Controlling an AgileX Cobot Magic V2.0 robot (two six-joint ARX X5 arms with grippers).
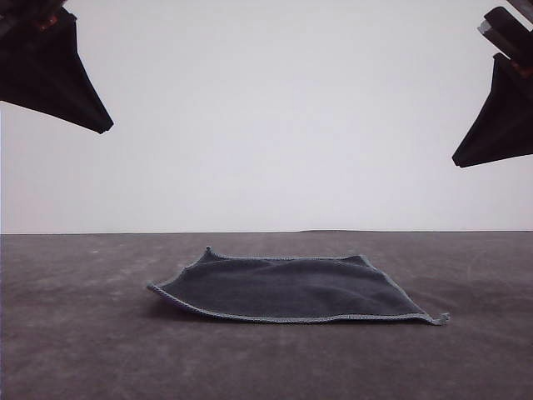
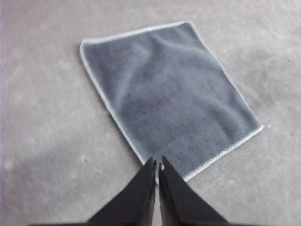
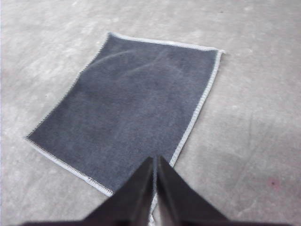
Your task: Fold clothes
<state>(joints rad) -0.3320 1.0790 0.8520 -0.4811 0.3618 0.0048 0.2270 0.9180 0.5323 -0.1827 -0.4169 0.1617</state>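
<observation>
The clothes are one small rectangular cloth [image 1: 291, 289], dark grey face up, with a pale stitched hem. It lies spread flat on the grey table [image 1: 75, 333], its corners slightly raised. High at the left hangs my left gripper [image 1: 98, 127], well above the cloth. My right gripper [image 1: 460, 158] is up at the right, also clear of it. Seen from the left wrist, the cloth [image 2: 164, 94] lies below my shut left gripper [image 2: 156, 162]. From the right wrist, the cloth [image 3: 127, 103] lies below my shut right gripper [image 3: 155, 160]. Neither holds anything.
A plain white wall [image 1: 275, 117] stands behind the table's far edge. Bare grey tabletop surrounds the cloth on all sides.
</observation>
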